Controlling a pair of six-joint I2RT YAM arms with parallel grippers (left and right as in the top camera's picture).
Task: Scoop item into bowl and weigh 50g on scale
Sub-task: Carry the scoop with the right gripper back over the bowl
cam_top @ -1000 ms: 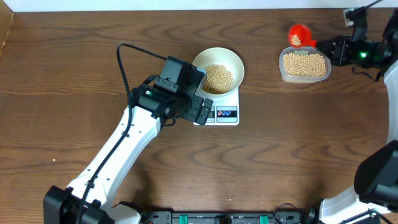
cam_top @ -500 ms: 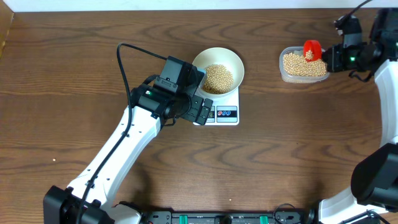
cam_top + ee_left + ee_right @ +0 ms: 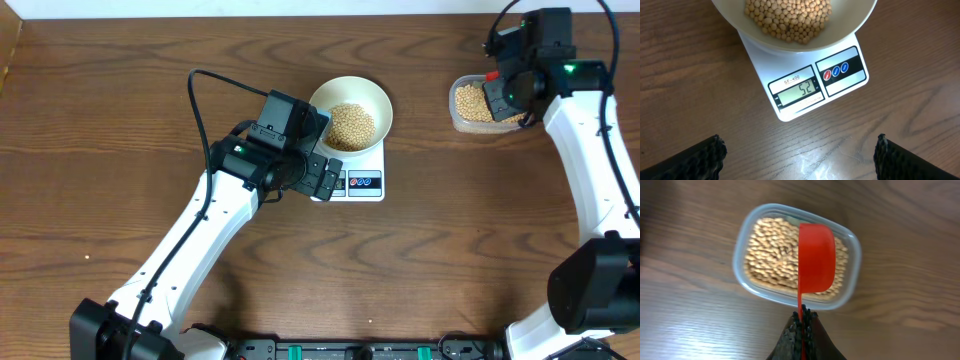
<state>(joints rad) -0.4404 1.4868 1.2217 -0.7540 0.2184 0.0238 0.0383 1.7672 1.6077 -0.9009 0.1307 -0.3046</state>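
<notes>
- While the bowl [image 3: 322, 104] of beans [image 3: 350, 125] sits on the scale [image 3: 805, 92], the display reads 52.
- Left pincer [image 3: 799, 155] hangs wide open and empty at the scale's display end, above the table [image 3: 690, 75].
- Right pincer [image 3: 801, 325], well right of the scale, is clamped tight on the handle of a red scoop [image 3: 816, 257], its cup over a tub [image 3: 854, 275] of beans.

Overhead view: bright, even, diffuse light from above; shadows soft and faint.
Left wrist view: sharp focus; scale [image 3: 762, 65] display crisp, digits readable; pale glare patch on bench [image 3: 810, 160] near bottom centre; lower corners dark.
Right wrist view: background smeared; beans [image 3: 770, 255], wood grain soft; left edge dimmer.
</notes>
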